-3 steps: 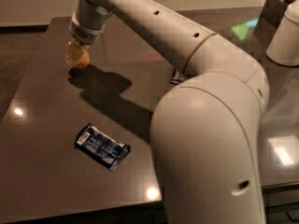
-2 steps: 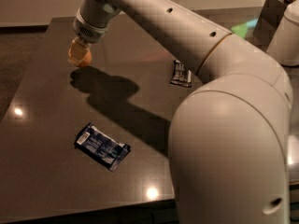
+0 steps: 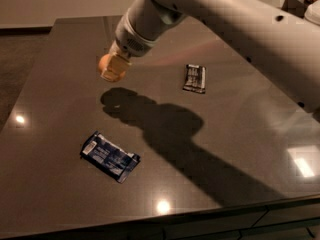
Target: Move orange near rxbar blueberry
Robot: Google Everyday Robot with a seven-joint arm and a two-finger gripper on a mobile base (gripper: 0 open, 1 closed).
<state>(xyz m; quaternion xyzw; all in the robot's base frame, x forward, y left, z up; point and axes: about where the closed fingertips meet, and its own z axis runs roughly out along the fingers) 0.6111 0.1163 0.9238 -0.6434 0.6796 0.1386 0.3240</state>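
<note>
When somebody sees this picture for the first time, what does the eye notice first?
A big pale robot arm reaches in from the upper right, and its claw holds the orange over the dark table, left of centre. Its heavy shadow crosses the middle. The blue rxbar blueberry lies flat at the front left, apart from the orange, and a small black wrapper lies right of the claw.

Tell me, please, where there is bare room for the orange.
The hand, holding the orange, hangs over the table, left of centre. Bare patches: between its shadow and the rxbar blueberry, and the stretch right of that bar, below the black wrapper. Nowhere is crowded.
</note>
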